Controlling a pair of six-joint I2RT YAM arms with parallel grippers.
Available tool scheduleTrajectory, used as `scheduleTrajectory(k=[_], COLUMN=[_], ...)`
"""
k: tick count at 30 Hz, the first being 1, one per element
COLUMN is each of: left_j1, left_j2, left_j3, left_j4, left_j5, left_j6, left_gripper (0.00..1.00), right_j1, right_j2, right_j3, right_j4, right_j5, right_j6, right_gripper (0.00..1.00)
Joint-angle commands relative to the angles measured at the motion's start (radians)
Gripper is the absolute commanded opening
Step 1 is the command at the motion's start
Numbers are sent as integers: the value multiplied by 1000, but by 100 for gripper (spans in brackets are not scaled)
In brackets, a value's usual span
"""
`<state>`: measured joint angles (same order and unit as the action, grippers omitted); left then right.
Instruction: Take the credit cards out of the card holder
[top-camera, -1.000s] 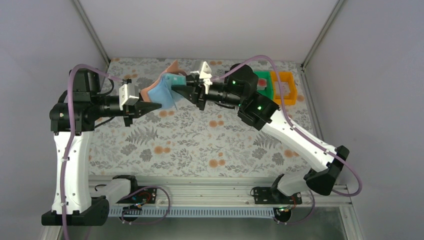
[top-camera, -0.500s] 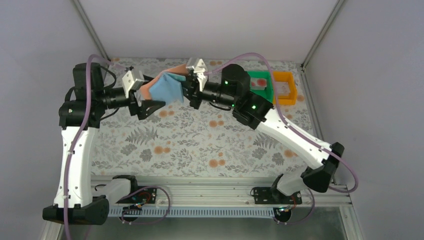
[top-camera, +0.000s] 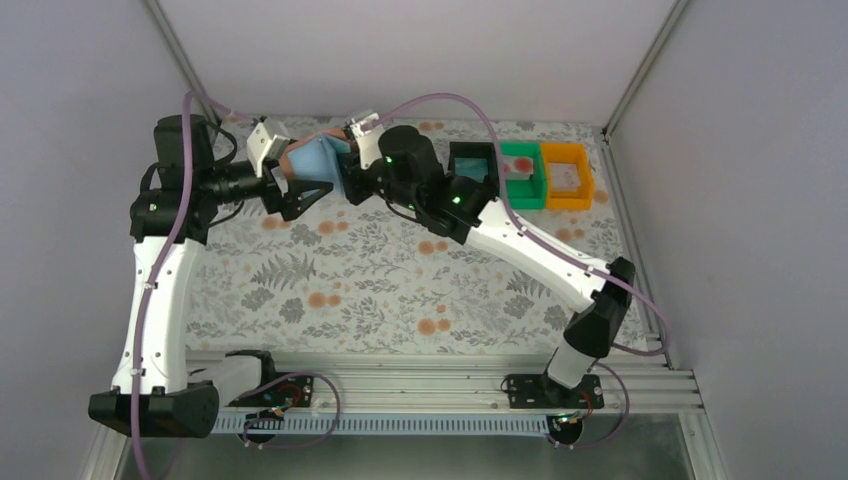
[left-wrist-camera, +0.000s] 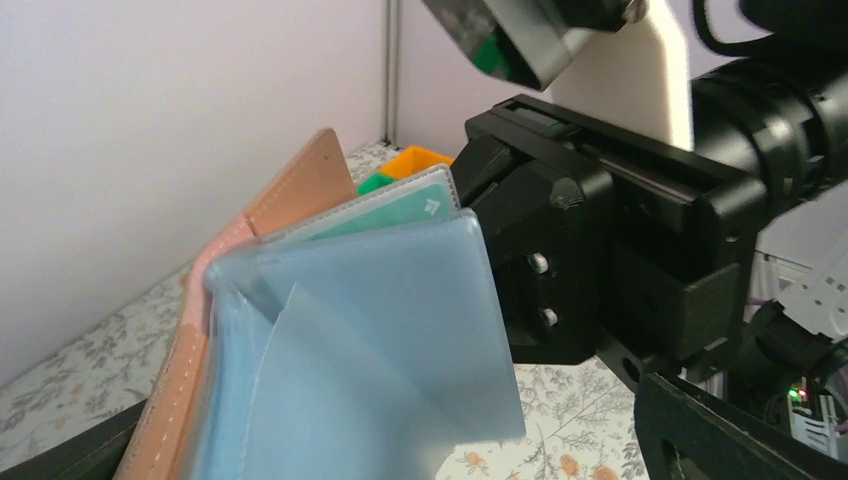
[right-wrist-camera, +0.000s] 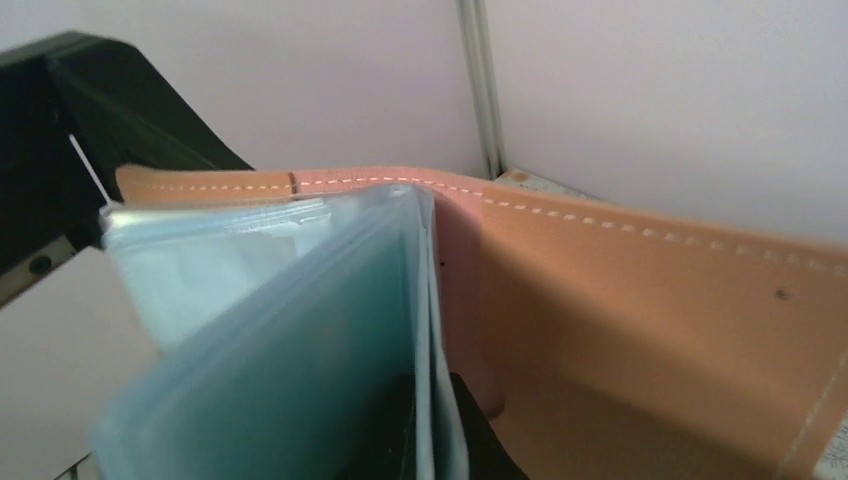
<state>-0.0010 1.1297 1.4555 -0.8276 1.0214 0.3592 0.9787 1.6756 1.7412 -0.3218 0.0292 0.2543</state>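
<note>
Orange bin (top-camera: 566, 203) (well right of card holder (top-camera: 315, 160))

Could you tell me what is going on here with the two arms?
Both arms are working at the card holder, which is lifted above the table near its far edge. The right gripper is shut on it and holds it spread open. The left gripper stands open close beside it, gripping nothing. A teal card shows in one of the sleeves, not yet pulled out.
</note>
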Motion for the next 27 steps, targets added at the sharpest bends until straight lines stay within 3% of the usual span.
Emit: scheduleTrajectory(k=[1, 9, 11, 16, 20, 25, 27], left_j1=[4, 31, 34, 58, 75, 85, 85], left_j2=[4, 52, 33, -17, -32, -50, -47], left_j3=[-32, 0, -28, -70, -73, -70, -80], left_j4=[63, 78, 80, 76, 55, -17, -30], left_j5=[-38, -123, -130, -89, -1, 133, 190], left_j6=[-68, -132, -124, -104, -88, -16, 3], left_gripper=[100, 98, 88, 49, 21, 3, 2], right_j1=[41, 63, 64, 50, 21, -53, -77], right_j2=[69, 131, 111, 18, -56, -143, -169], right_j3=[116, 219, 193, 88, 29, -56, -86], right_j4=[-50, -88, -73, -17, 4, -11, -27], right_j5=[98, 57, 51, 49, -46, -252, -363], right_j6=[15, -34, -37, -98, -179, -256, -301], right_gripper=[4, 4, 4, 4, 4, 5, 6])
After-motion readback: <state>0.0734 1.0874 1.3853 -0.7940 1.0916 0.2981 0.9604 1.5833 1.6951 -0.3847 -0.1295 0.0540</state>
